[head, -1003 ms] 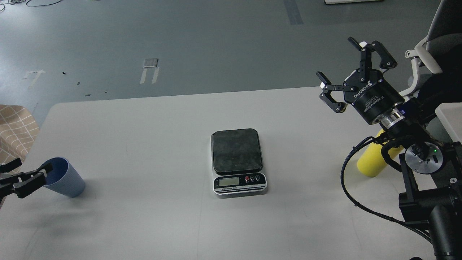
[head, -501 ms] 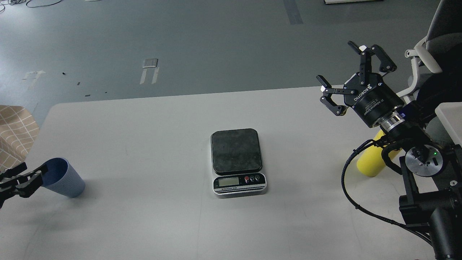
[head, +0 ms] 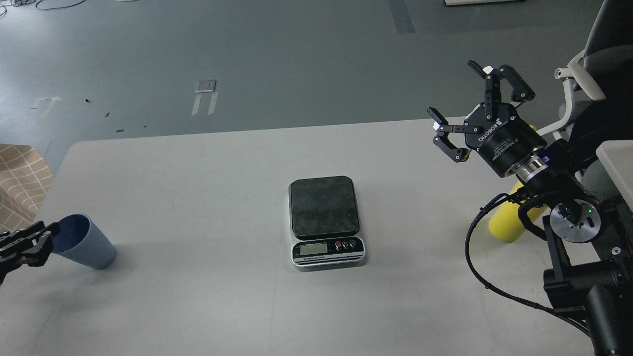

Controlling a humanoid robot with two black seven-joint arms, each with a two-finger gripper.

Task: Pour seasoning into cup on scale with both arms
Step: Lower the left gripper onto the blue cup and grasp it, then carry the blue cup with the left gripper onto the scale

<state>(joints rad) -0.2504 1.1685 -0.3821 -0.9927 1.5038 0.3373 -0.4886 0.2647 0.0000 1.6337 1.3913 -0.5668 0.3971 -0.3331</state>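
The light blue cup (head: 85, 243) stands on the table near its left edge. My left gripper (head: 28, 243) is at the frame's left edge with its fingertips right at the cup's rim; the fingers are dark and I cannot tell them apart. The scale (head: 326, 220) sits in the middle of the table with its dark platform bare. My right gripper (head: 457, 104) is open and empty, raised above the table's far right. The yellow seasoning bottle (head: 503, 223) stands behind my right arm, and only its lower body shows.
The grey table (head: 207, 173) has a far edge with rounded corners, with floor beyond it. A checked tan cloth (head: 20, 178) lies off the left edge. My right arm's cable loop (head: 474, 267) hangs over the right of the table. A white chair frame (head: 573, 84) is at the far right.
My left gripper has drawn back to the left, uncovering more of the cup's rim. My right gripper has shifted slightly left and down, still open.
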